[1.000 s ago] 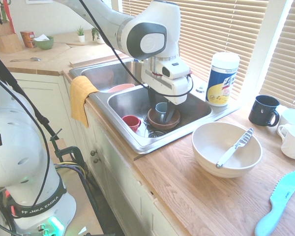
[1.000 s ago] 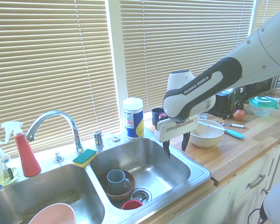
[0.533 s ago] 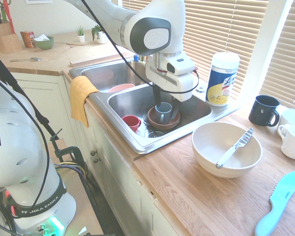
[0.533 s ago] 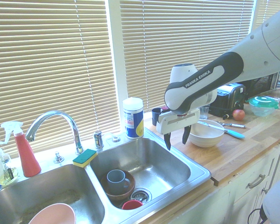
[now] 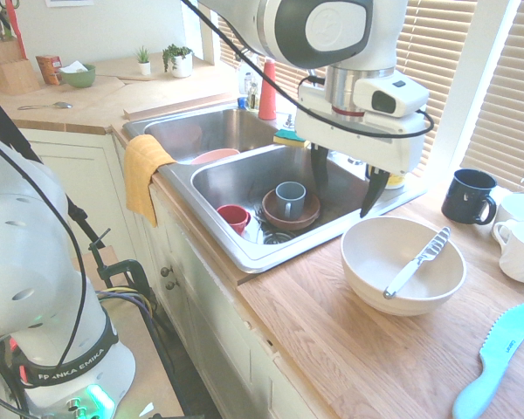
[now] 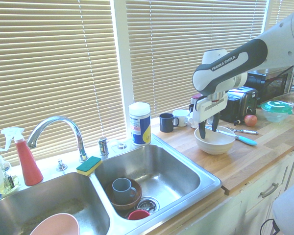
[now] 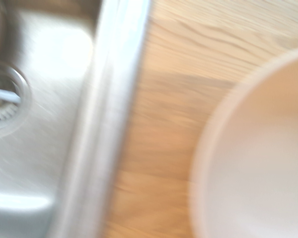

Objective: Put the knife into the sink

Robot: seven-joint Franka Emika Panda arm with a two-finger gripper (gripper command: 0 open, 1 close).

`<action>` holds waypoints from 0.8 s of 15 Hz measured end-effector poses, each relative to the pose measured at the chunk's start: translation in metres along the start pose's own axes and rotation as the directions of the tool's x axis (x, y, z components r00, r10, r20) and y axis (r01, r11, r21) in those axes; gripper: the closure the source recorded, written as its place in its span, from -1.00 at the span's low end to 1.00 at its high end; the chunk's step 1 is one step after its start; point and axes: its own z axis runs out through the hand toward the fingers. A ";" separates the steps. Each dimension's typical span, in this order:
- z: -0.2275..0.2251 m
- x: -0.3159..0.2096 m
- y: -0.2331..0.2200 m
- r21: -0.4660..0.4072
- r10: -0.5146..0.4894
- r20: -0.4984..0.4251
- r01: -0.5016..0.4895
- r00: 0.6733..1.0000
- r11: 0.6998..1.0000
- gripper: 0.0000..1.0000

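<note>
While the gripper (image 5: 344,185) hangs with jaws spread wide and empty above the sink's (image 5: 244,253) edge nearest the cream bowl (image 5: 367,271), the knife (image 5: 417,263) leans inside that bowl on the wooden counter (image 5: 358,349). From the opposite side, the gripper (image 6: 208,128) hovers over the bowl (image 6: 214,144). Up close, sink rim (image 7: 109,124), counter (image 7: 174,99) and bowl (image 7: 253,163) blur.

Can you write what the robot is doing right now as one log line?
gripper: open, empty, above sink edge | knife: in cream bowl, untouched | step: reach knife
</note>
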 end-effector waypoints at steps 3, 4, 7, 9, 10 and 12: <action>0.012 0.022 0.050 0.001 0.029 0.004 -0.029 1.000 1.000 -1.00; 0.016 0.027 0.064 0.002 0.048 0.006 -0.048 0.999 0.999 -1.00; 0.023 0.037 0.088 0.005 0.086 0.006 -0.086 0.996 0.996 -1.00; 0.031 0.040 0.089 0.001 0.089 0.011 -0.089 0.996 0.996 -1.00; 0.035 0.041 0.089 -0.001 0.090 0.013 -0.090 0.996 0.996 -1.00; 0.044 0.044 0.088 -0.003 0.093 0.016 -0.093 0.996 0.996 -1.00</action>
